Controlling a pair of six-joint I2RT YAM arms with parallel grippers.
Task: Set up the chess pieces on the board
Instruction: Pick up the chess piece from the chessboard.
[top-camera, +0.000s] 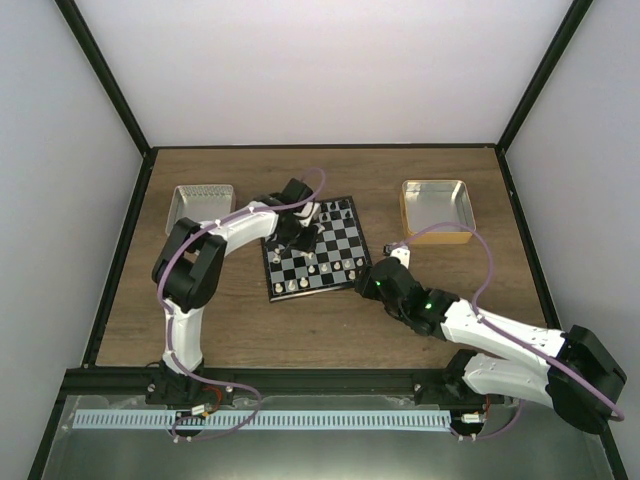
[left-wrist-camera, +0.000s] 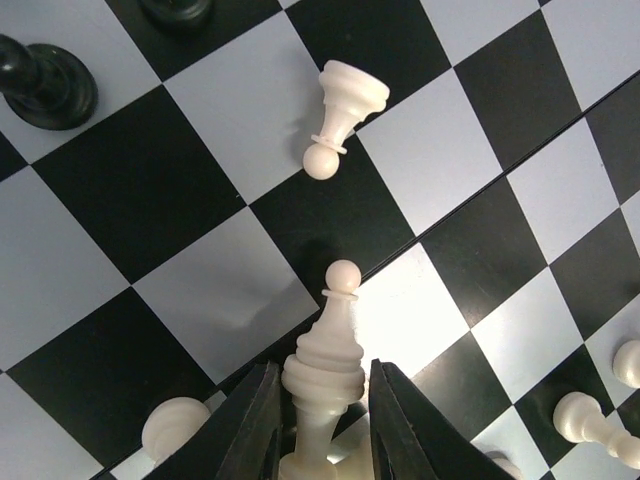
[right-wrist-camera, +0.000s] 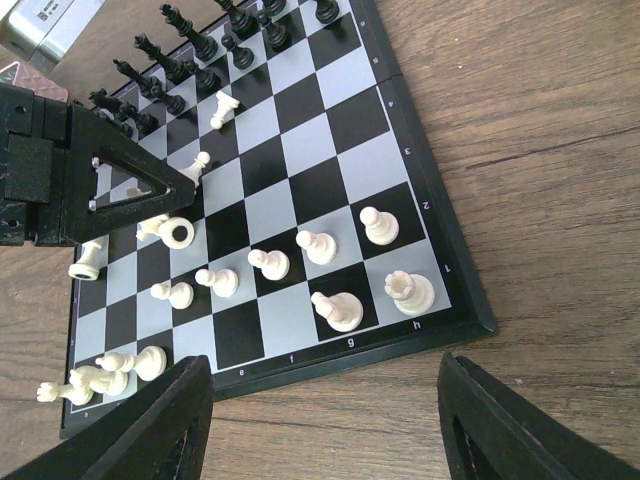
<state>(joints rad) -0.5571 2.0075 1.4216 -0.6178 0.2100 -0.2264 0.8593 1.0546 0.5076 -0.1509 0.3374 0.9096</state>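
Overhead: only the fixed camera takes in the whole brown wood-grain table, walled in white. The left arm bends over the board and the right arm stretches low toward the board's near right corner.
Trays: a square silver metal tray sits left of the board and a square metal tray with golden outer walls sits right of it, both apart from the board.
Board: the small square chessboard of glossy black and pale chequers with a thin dark border lies mid-table, slightly askew. The right wrist view alone shows the letters and numbers printed on that border.
Right gripper: the dark fingers are spread wide, hovering by the board's near edge.
Left gripper: the dark jaws are set narrow, clamped on a cream-white piece with a ball top. This grip shows close up only in its own wrist view.
Cream-white chess pieces: they are smooth, turned and rounded. Five pawns stand in a row on the near half, and a castellated rook stands in the near right corner square. Several stand upright at the near left corner, and one toppled pawn lies mid-board.
Black chess pieces: glossy figures standing along the far edge.
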